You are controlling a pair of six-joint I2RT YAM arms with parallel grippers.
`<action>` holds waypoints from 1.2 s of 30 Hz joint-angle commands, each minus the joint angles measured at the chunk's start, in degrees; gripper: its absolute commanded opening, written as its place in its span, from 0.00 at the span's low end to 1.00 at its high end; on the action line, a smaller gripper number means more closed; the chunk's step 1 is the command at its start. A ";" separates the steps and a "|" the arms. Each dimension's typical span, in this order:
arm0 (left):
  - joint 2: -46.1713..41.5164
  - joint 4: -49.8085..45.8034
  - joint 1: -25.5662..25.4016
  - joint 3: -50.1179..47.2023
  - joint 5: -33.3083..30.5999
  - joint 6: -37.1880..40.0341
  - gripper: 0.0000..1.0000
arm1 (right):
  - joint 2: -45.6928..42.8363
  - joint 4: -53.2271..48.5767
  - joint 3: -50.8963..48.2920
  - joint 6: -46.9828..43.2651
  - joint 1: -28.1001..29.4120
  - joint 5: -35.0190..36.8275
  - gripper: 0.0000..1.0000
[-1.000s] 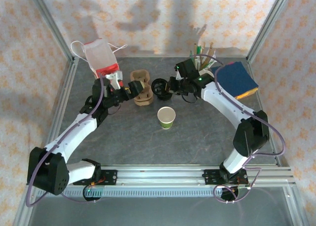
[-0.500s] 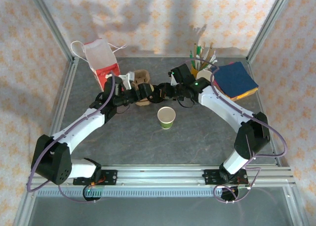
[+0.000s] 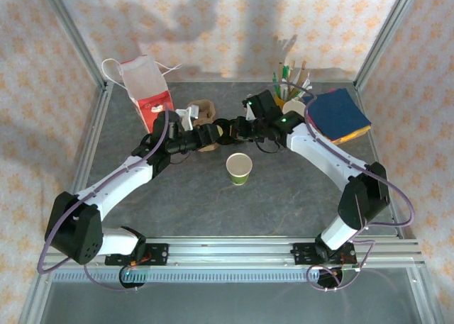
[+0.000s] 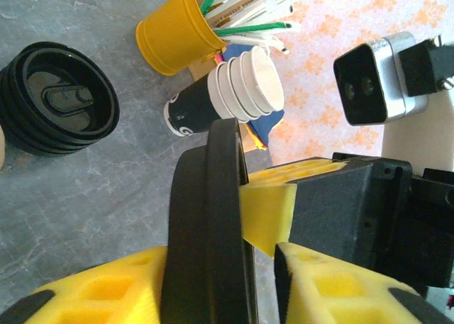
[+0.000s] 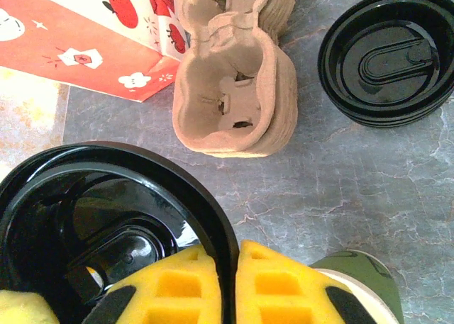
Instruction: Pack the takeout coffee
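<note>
Right end effector [image 5: 230, 264] has its two yellow pads pressed together on the rim of one black lid [image 5: 85, 203], whose hollow face is turned toward the right wrist camera. Left end effector [image 4: 213, 257] straddles the same lid, which sits edge-on between its pads. One pad lies against the lid and a dark strip shows beside the other, so a firm clamp cannot be confirmed. One takeout coffee cup [image 3: 239, 168] stands upright on the desk [image 3: 177, 203] on the near side of both end effectors. It is apart from the lid, with its long axis vertical and its open cream-rimmed mouth pointing up. Beyond the held lid lie nested pulp cup carriers [image 5: 237, 104], count not readable, and one stack of black lids [image 5: 389, 54]. Farther back stand one red-and-white bag [image 3: 147, 90], one yellow bucket [image 4: 177, 37] of straws, one stack of nested cups [image 4: 234, 93] and one blue pile [image 3: 339, 113].
</note>
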 commanded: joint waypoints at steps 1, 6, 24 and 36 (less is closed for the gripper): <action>-0.91 6.13 -0.11 -0.58 3.51 -2.18 0.37 | -2.32 3.28 -0.55 0.17 0.53 -0.45 0.10; -0.20 8.47 -0.15 -0.32 4.37 -3.46 0.21 | -3.57 5.66 -1.59 -0.95 0.54 0.30 0.14; -2.69 3.22 1.60 1.01 5.14 -3.69 0.18 | -23.55 29.96 -19.91 -22.02 0.50 15.35 0.79; -9.71 -3.55 8.53 -2.74 7.13 -21.67 0.17 | -28.17 56.29 -38.18 -49.81 1.24 4.54 0.84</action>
